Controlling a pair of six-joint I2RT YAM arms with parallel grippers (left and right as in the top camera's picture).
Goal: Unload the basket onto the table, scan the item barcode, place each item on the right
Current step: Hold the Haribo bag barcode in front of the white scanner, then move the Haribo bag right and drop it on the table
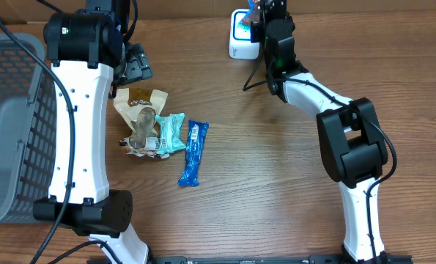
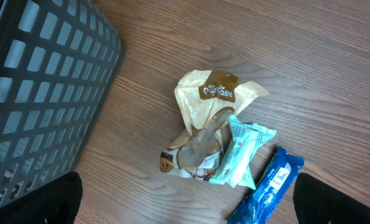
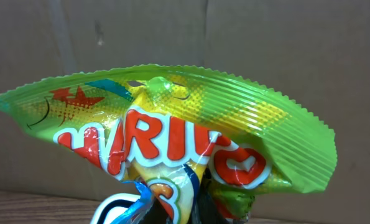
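Right claw's got the green snack bag up by the scanner, left claw hanging wide open

Closest in, a blue bar wrapper [image 1: 193, 153] lies on the wooden table [image 1: 276, 176], just beside a teal packet [image 1: 171, 133] and a crumpled tan bag [image 1: 139, 104] piled together. The left gripper [image 1: 137, 70] hovers over that pile with its jaws spread all the way and nothing in them, and a grey basket [image 1: 16, 125] sits off to its left. At the far edge, the right gripper [image 1: 265, 18] is clamped tight on the green snack bag [image 3: 172, 124], right next to the white scanner [image 1: 242, 35]. The barcode itself isn't visible.
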